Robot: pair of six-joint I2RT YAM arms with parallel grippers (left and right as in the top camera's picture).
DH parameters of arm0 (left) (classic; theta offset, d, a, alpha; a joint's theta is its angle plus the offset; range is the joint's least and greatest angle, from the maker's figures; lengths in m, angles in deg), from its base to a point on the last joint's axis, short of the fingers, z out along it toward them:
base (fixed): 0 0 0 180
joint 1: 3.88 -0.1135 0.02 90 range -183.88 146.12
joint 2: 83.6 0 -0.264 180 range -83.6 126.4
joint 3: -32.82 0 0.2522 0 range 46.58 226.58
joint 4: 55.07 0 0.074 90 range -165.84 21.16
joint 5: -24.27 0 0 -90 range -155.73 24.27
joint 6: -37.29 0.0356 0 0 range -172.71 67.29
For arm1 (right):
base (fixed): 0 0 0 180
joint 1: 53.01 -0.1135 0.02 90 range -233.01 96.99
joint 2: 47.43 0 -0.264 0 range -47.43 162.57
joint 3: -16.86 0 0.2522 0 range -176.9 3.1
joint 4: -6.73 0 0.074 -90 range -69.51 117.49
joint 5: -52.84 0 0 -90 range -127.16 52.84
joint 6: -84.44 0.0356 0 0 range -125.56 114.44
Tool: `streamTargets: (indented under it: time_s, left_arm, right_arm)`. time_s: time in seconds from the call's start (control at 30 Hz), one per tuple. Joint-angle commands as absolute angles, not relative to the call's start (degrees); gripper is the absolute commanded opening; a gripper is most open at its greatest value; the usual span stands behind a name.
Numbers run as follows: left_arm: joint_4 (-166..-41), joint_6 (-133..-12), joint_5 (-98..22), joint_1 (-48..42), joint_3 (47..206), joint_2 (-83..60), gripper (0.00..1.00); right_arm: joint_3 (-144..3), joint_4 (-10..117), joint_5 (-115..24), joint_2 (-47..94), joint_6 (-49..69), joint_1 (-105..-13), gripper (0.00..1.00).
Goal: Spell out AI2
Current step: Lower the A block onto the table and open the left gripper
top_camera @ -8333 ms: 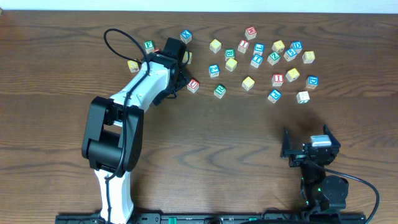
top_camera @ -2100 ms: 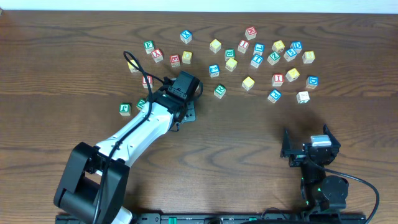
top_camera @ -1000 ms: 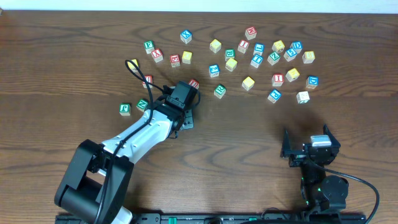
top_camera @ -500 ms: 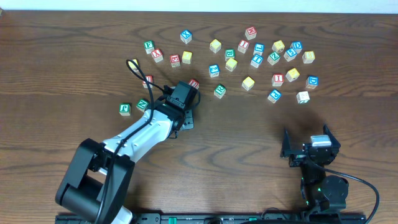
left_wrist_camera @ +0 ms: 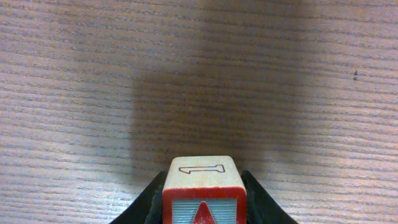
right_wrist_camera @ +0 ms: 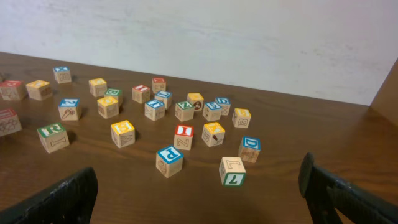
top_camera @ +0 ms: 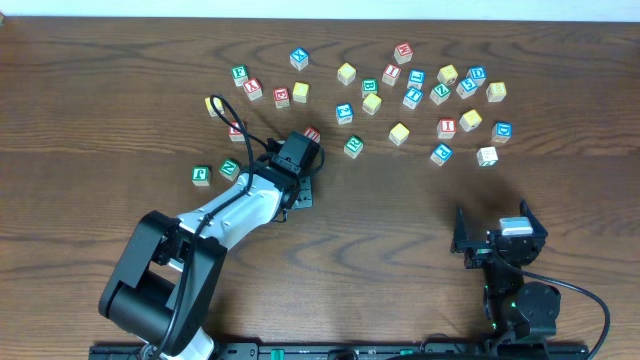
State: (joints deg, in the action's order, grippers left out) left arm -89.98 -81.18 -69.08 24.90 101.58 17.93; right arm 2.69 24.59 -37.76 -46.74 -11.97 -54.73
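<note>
Clamped in the left tool (left_wrist_camera: 202, 208), the apparent A cube (left_wrist_camera: 202, 179) is to be placed leftmost; the right tool (top_camera: 497, 238) is spread wide, empty.

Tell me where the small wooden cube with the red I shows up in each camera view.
Overhead: the small wooden cube with the red I sits in the upper right of the picture.
Left wrist: not in it.
Right wrist: near the centre of the picture.
Shared landmark: the blue-topped wooden P cube, just below it and slightly left in both those views.
</note>
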Motion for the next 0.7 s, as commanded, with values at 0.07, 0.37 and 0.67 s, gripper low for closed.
streamTargets:
  time_s: [0.07, 0.37, 0.67]
  left_arm:
    - [-90.2, -80.9, -69.2, 25.0, 101.0, 19.9, 0.25]
    - [-90.2, -80.8, -69.1, 25.0, 101.0, 19.8, 0.47]
    - [-90.2, -80.2, -69.2, 25.0, 101.4, 17.2, 0.58]
  right_arm:
    - [2.8, 24.9, -37.6, -47.1, -11.2, -54.4, 0.99]
    - [2.8, 24.9, -37.6, -47.1, -11.2, -54.4, 0.99]
    - [2.8, 24.9, -37.6, -47.1, -11.2, -54.4, 0.99]
